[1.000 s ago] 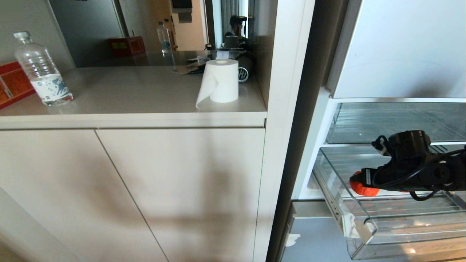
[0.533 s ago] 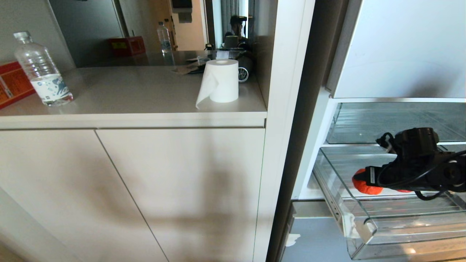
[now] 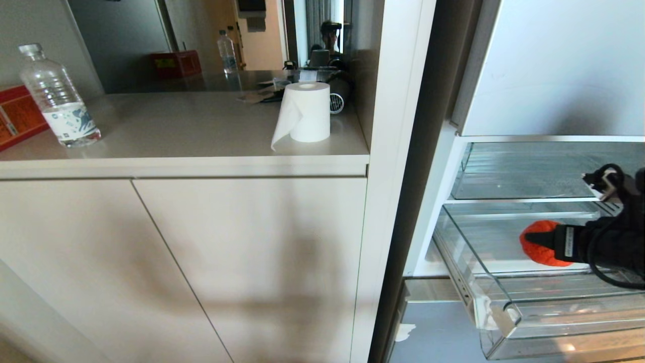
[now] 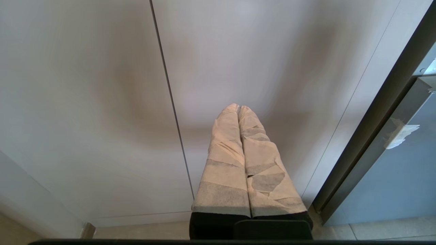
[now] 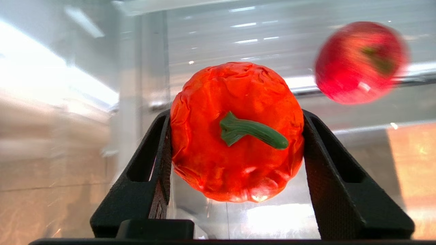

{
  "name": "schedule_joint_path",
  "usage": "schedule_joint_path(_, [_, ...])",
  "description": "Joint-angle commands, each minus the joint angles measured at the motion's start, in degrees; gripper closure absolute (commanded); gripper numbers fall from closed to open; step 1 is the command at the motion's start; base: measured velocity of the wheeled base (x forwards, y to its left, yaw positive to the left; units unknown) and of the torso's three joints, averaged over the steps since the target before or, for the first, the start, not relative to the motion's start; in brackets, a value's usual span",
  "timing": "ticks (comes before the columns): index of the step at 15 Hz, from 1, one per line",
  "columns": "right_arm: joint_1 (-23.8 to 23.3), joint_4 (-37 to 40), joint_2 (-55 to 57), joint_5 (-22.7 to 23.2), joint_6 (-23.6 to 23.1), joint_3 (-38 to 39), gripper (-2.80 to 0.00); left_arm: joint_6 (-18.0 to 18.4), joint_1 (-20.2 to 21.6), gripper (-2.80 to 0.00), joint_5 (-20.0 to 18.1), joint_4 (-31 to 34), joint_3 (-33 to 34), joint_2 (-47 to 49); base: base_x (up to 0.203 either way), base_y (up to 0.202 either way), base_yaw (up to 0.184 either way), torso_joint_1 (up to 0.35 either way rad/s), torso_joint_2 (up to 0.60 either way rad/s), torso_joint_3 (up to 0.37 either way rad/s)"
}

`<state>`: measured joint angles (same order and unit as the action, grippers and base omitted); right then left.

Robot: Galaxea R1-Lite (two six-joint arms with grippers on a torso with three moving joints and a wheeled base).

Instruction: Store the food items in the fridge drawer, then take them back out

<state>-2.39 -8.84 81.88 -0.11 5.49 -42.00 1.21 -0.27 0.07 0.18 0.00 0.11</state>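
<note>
In the right wrist view my right gripper is shut on the bumpy orange-red vegetable, one black finger pressed against each side and the green stem facing the camera. The smooth red apple lies beyond it on the ribbed floor of the clear fridge drawer. From the head, the vegetable hangs just above the pulled-out drawer, with the right gripper reaching in from the right edge; the apple is hidden there. My left gripper is shut and empty, parked facing the cabinet doors.
A glass shelf sits just above the drawer. Left of the fridge wall is a counter with a paper roll, a water bottle and a red box. Cabinet doors fill the space below.
My right gripper has drawn back to the right and risen a little, carrying the vegetable with it. More of the vegetable now shows. The left arm has not moved.
</note>
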Motion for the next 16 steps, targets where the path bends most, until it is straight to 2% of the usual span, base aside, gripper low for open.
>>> schedule_joint_path(1, [0.07,3.02,-12.80,0.03,0.00,1.76,0.00,0.02,0.00,0.00,0.01,-0.01,0.00,0.07,0.000,0.000,0.000,0.000,0.00,0.000])
schedule_joint_path(7, [0.10,17.99,-36.56,-0.03,-0.98,2.69,0.00,-0.06,0.00,0.00,0.01,-0.01,0.00,0.07,0.000,0.000,0.000,0.000,0.00,0.000])
schedule_joint_path(11, [-0.01,22.53,-46.21,-0.17,-1.73,3.47,0.00,-0.06,0.00,0.00,0.01,-0.01,0.00,0.07,0.000,0.000,0.000,0.000,0.00,0.000])
schedule_joint_path(16, [-0.07,31.89,-55.89,-0.24,-1.80,1.98,0.00,-0.06,0.00,0.00,0.01,-0.01,0.00,0.07,0.000,0.000,0.000,0.000,0.00,0.000])
